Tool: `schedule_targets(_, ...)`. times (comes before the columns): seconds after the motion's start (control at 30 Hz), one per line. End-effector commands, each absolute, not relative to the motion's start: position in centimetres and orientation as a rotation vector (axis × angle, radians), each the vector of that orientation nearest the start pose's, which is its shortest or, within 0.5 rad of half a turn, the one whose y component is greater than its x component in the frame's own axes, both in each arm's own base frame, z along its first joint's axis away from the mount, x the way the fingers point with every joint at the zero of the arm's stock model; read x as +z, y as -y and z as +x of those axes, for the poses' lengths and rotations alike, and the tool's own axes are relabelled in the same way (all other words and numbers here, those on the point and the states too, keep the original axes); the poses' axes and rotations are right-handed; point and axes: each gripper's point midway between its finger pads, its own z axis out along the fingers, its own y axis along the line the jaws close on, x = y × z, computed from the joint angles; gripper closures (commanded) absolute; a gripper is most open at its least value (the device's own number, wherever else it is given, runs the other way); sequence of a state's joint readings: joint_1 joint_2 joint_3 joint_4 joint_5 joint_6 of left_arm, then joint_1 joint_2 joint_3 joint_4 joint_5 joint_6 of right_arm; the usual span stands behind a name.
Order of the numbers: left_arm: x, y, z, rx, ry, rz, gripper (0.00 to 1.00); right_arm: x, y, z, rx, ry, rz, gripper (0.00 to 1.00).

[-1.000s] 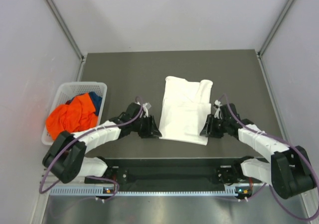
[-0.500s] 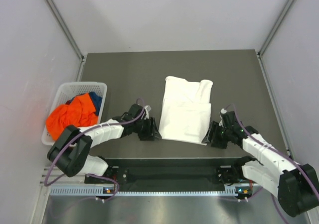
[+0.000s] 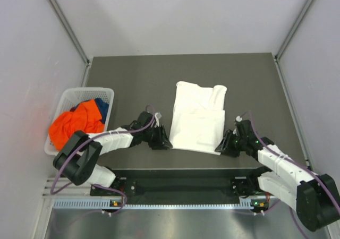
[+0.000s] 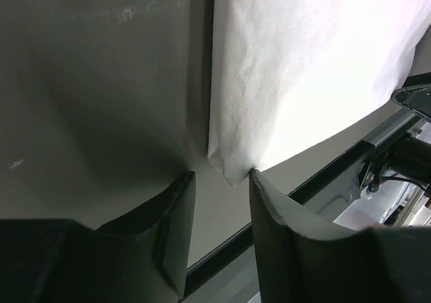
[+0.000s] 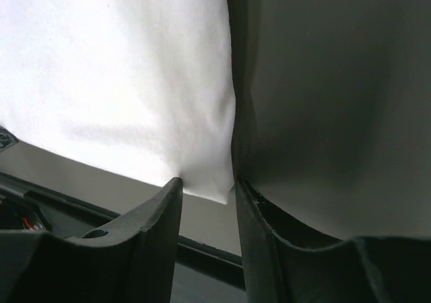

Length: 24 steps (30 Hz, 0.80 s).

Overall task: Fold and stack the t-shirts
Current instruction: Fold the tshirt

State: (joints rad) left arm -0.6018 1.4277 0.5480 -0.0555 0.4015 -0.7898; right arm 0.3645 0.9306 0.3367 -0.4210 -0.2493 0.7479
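Left hand [image 4: 221,175] and right hand [image 5: 207,182], each narrowly parted, straddle near corners of the shirt [image 3: 199,117]; the right has slid back toward the bench [image 3: 133,79] edge.

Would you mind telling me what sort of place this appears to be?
Likely a robot lab test cell: plain partition walls enclose a dark table, with a white t-shirt and a laundry basket.

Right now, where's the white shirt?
Top view: the white shirt lies centre frame, right of the basket; its near corners sit within the left fingers and the right fingers.
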Motion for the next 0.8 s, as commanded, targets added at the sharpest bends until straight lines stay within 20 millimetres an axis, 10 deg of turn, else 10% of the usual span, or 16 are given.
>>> schedule_targets(0.0,0.3,22.9,18.5,-0.884,-2.772,-0.087,0.59,0.4,-13.0,15.0,0.643,-2.716,0.424,0.62)
schedule_targets(0.2,1.1,24.1,18.3,-0.987,-2.756,-0.049,0.99,0.6,-13.7,14.9,0.699,-2.71,0.387,0.97)
schedule_targets(0.7,6.6,23.1,15.5,-1.109,-2.671,-0.119,1.0,4.4,-12.7,13.0,0.694,-2.661,0.341,1.0)
schedule_targets(0.77,7.1,23.3,15.4,-1.138,-2.648,-0.087,0.88,4.5,-12.8,12.9,0.699,-2.661,0.34,1.0)
